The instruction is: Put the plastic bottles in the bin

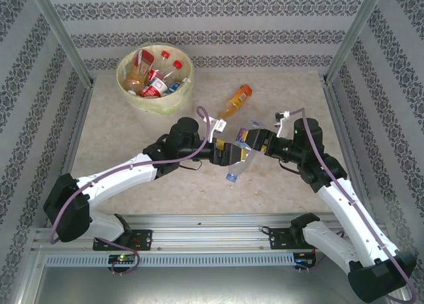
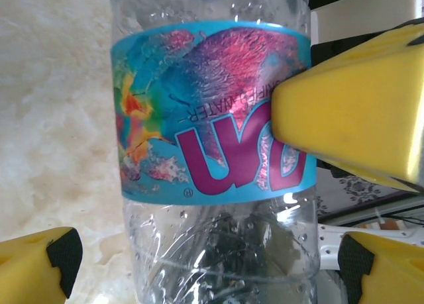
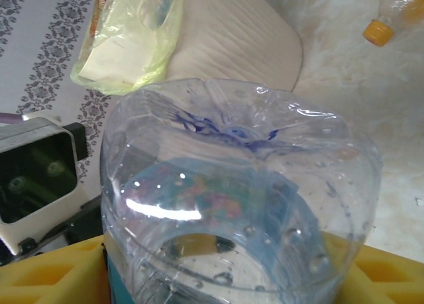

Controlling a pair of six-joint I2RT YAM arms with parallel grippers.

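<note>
A clear plastic bottle with a bright blue label hangs over the middle of the table, cap end toward the near edge. My right gripper is shut on it: one yellow finger presses the label, and both fingers flank its body in the right wrist view. My left gripper stands open around the upper body, with a gap at each fingertip. The bin sits at the far left with several bottles inside. An orange bottle lies on the table right of the bin.
Patterned walls and metal posts enclose the table on three sides. The bin's cream wall and the orange-capped bottle lie beyond the held bottle in the right wrist view. Both arms meet at the table's centre.
</note>
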